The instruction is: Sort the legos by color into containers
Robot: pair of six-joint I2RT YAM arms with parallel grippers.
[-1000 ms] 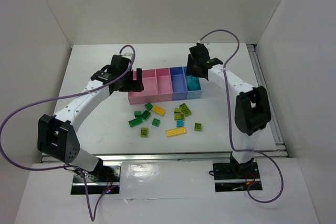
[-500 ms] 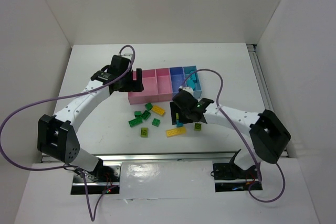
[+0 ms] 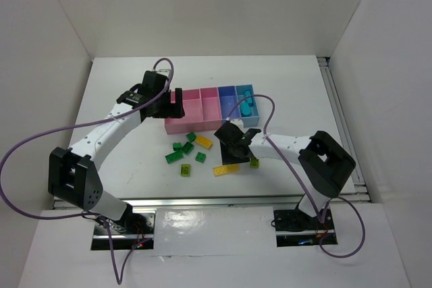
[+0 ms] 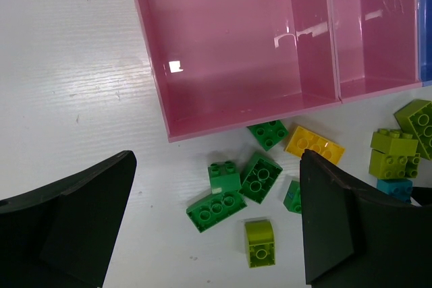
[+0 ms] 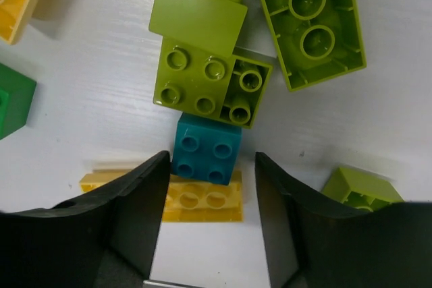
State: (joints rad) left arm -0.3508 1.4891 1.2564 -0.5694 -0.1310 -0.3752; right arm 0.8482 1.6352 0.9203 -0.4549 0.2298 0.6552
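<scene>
The tray (image 3: pixel 177 126) holds two pink compartments, a purple-blue one (image 3: pixel 228 107) and a light blue one with cyan bricks (image 3: pixel 248 104) in it. Loose legos lie in front of it: dark green (image 3: pixel 182 147), yellow (image 3: pixel 203 142) and lime (image 3: pixel 254 162). My right gripper (image 3: pixel 233 145) is open and low over a cyan brick (image 5: pixel 206 148). This brick lies just behind a yellow plate (image 5: pixel 202 200) and touches lime bricks (image 5: pixel 202 79). My right gripper's midpoint (image 5: pixel 210 200) is right at it. My left gripper (image 3: pixel 167 104) is open and empty by the tray's left end, above dark green bricks (image 4: pixel 216 208).
The left wrist view shows the pink compartment's wall (image 4: pixel 152 65), a yellow brick (image 4: pixel 314 145), a lime slope brick (image 4: pixel 260 242) and lime bricks (image 4: pixel 398 153). The right wrist view shows a long lime brick (image 5: pixel 310 18) upside down and a small lime one (image 5: pixel 358 187).
My right arm swung from above the light blue compartment down to the loose bricks and now straddles the cyan brick. My left arm has not moved.
</scene>
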